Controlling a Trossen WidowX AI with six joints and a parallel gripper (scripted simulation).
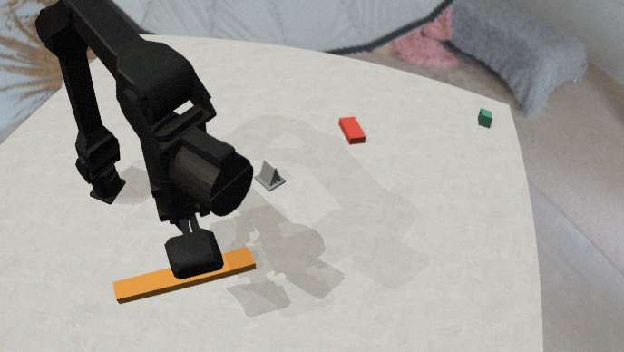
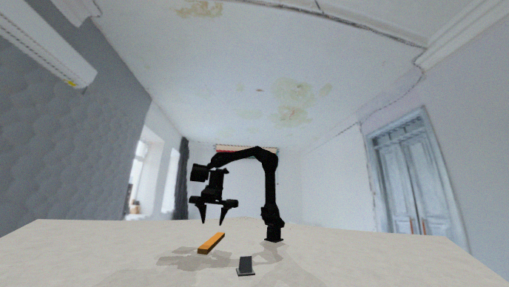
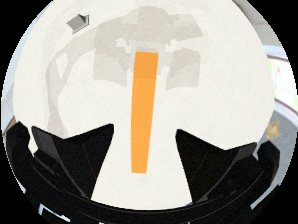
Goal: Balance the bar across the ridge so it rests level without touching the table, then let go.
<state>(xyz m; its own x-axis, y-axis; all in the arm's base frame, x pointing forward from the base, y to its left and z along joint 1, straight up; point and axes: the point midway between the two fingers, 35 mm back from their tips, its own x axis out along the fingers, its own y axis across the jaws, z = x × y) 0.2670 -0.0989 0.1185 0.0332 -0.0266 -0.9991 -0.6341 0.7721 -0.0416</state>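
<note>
The orange bar (image 1: pixel 147 284) (image 2: pixel 211 242) (image 3: pixel 143 110) lies flat on the table. In the top view the gripper hides part of its middle. The ridge (image 1: pixel 269 174) (image 2: pixel 245 265) (image 3: pixel 78 23) is a small grey wedge on a thin square base, standing upright with nothing on it, apart from the bar. My gripper (image 2: pixel 211 224) (image 3: pixel 145 131) is open and empty, pointing down above the bar. In the wrist view its fingers stand to either side of the bar's line; in the exterior view the tips are clear above it. The fingertips are hidden in the top view.
A red block (image 1: pixel 352 130) lies beyond the ridge in the top view. A small green cube (image 1: pixel 485 118) is near the table's far right corner. The arm's base (image 1: pixel 108 190) (image 2: pixel 274 234) stands on the table, to the left in the top view.
</note>
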